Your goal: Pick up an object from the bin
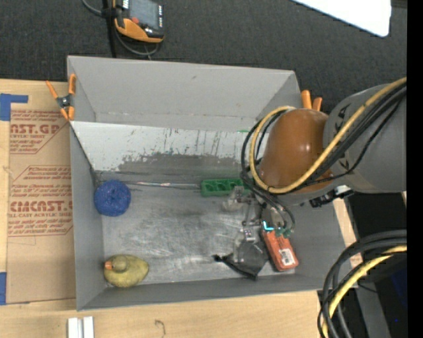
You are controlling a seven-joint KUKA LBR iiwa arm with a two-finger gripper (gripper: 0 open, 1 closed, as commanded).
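Gripper (250, 245) beside orange pkg (280, 251), txt illegible.

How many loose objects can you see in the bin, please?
5: blue ball at left, yellow duck front left, green brick at back, orange box and black piece front right; the arm may hide more.

A blue ball (112, 198) with a rough, fuzzy-looking surface lies by itself. Below it in the view and slightly to its right, well apart from it, sits a yellow rubber duck (125, 270) with its head toward the left. Well to the ball's right and a little higher lies a long green block (221, 187). Far above the ball and somewhat to its right, an orange-and-black handheld device (140, 20) rests on a dark floor (218, 33).
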